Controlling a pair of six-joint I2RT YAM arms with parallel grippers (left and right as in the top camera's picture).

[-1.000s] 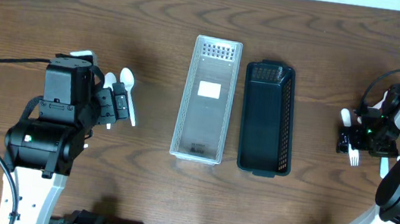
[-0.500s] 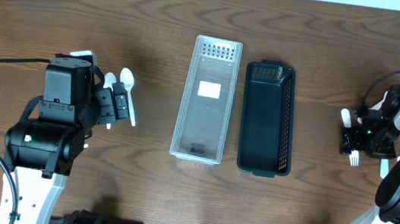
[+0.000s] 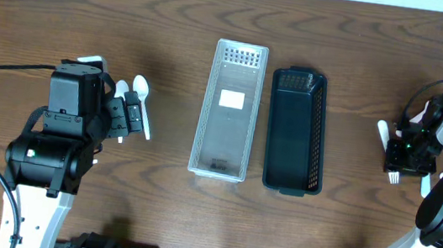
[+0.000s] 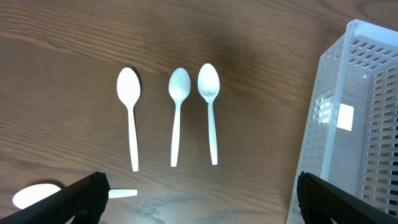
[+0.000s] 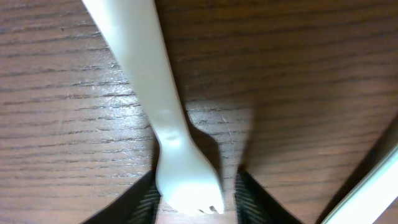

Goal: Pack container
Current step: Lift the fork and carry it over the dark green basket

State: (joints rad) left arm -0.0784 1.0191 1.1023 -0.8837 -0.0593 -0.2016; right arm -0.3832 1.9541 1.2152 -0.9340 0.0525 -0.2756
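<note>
On the near right of the desk (image 3: 361,90), the right tool (image 5: 198,200) sits low over a white fork (image 5: 155,106). Its jaws are narrowed to either side of the fork's head, but it cannot be told whether they pinch it yet, since one side seems to show a sliver of gap. The fork lies flat on the wood, well apart from the trays. On the near left, the left tool (image 4: 202,196) hangs wide open and empty above three white spoons (image 4: 176,118), which lie side by side with their bowls pointing away. Between the arms and reaching toward the far edge are a clear tray (image 3: 206,114) and, just to its right, a black basket (image 3: 295,133); both look empty. The step in hand appears to be picking up the first piece. The next move likely calls for a firm grip on the fork, a straight lift, then a carry leftward to a tray.
</note>
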